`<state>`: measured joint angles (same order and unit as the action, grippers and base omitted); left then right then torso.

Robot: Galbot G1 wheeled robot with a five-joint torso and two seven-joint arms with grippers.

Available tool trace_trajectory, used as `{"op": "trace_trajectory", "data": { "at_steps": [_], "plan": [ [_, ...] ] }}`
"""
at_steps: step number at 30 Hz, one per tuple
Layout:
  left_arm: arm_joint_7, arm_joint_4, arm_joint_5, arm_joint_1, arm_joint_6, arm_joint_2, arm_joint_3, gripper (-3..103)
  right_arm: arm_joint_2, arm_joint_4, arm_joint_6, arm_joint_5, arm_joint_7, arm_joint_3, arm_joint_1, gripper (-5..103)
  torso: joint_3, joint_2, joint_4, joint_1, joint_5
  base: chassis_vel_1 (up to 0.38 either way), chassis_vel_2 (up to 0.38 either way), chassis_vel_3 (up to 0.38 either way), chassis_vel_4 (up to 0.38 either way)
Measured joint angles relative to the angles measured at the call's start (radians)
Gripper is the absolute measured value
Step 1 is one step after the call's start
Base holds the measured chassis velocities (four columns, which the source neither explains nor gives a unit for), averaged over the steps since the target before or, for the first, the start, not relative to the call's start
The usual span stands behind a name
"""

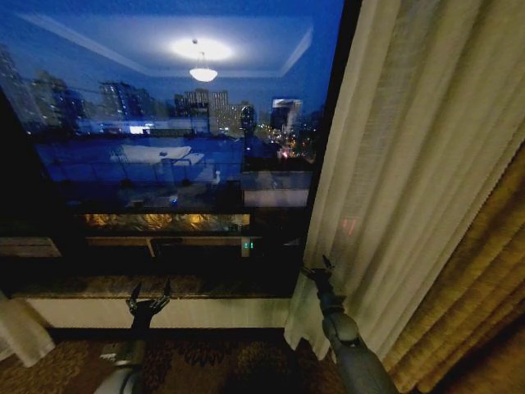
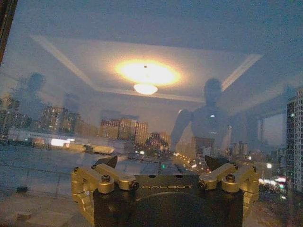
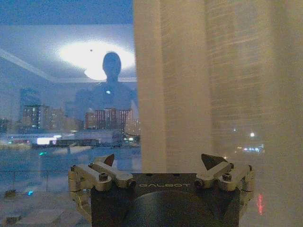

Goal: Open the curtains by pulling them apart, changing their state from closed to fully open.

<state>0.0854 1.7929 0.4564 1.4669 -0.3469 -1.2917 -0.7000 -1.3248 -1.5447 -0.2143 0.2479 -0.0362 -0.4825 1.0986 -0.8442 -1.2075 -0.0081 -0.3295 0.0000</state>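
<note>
— What stands before you?

— The window (image 1: 180,148), dark glass with city lights and a reflected ceiling lamp. Right of the window hangs the sheer curtain (image 1: 402,164), drawn aside in pleats, with a golden-brown drape (image 1: 476,295) beyond it. A scrap of pale curtain (image 1: 20,328) shows at the window's lower left.

— And your claws?

— My right gripper (image 1: 321,266) is at the sheer curtain's inner edge, low by the sill (image 1: 82,286), fingers spread, pinching nothing. My left gripper (image 1: 148,290) hangs before the sill, below the window, fingers spread too.
</note>
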Motion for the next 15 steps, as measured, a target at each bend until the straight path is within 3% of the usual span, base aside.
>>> {"op": "trace_trajectory", "data": {
  "at_steps": [9,15],
  "plan": [
    [0.0,0.0,0.0,0.0,0.0,0.0,0.0,100,0.028,0.053,0.0,0.014,-0.002,-0.012,-0.034,100,0.0,0.0,-0.0001,0.0,-0.0001,0.0,0.0,0.0,0.0],
    [0.0,0.0,0.0,0.0,0.0,0.0,0.0,100,-0.01,0.207,0.0,-0.011,-0.002,0.024,-0.16,100,0.0,0.0,0.0001,0.0,-0.0002,0.0,0.0,0.0,0.0]
  ]
}}
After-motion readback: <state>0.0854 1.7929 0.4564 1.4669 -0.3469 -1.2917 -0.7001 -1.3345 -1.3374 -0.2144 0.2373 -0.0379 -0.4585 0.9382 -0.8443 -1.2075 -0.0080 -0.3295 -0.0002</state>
